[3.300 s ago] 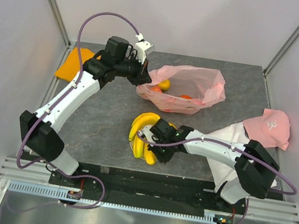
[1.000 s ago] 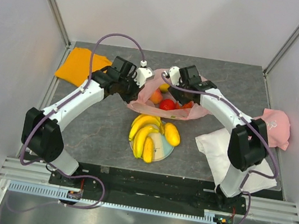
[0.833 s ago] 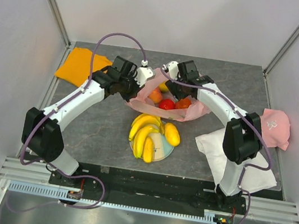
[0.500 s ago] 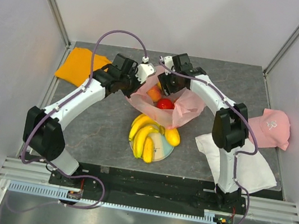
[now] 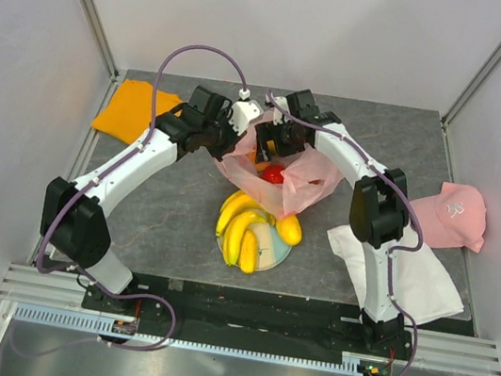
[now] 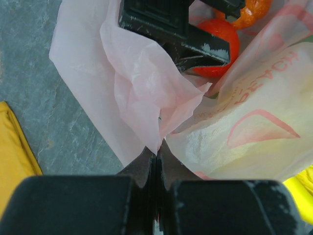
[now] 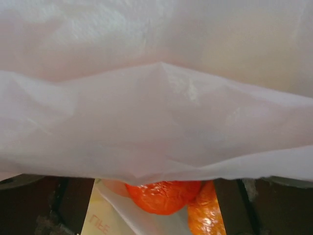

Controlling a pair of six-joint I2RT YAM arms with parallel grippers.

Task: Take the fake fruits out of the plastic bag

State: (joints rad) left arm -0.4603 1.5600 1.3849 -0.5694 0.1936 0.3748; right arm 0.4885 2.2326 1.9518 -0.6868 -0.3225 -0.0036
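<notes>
Two glossy round pieces sit deep in the thin translucent pink plastic bag (image 5: 317, 175) w/ the peach print: a red-orange plastic fruit (image 7: 164, 196) and, right beside it, an orange plastic fruit (image 7: 205, 218). Left gripper (image 6: 156, 152) is clamped tight on a fold of the bag's rim, film pinched btwn the jaws, so that arm is busy holding the mouth up. Right gripper (image 5: 272, 142) is poked in through the mouth, jaws spread apart w/ nothing in them afaict.

Key bit: the red-orange plastic fruit lies straight ahead of the right jaws, roughly centred on the gap, so the right arm is the nearer one by far. It's round, so no long axis to line up with, any approach angle works imo.

Snag: a sheet of bag film hangs across most of the right wrist view, above the fruit, and could get nipped along w/ it.

Yellow plastic banana bunch (image 5: 240, 225) and a yellow plastic fruit (image 5: 289, 228) already lie outside, on a pale round disc (image 5: 269, 253) just on the near side of the bag. My guess for next: push fwd a bit and close on the orange one beside it.
</notes>
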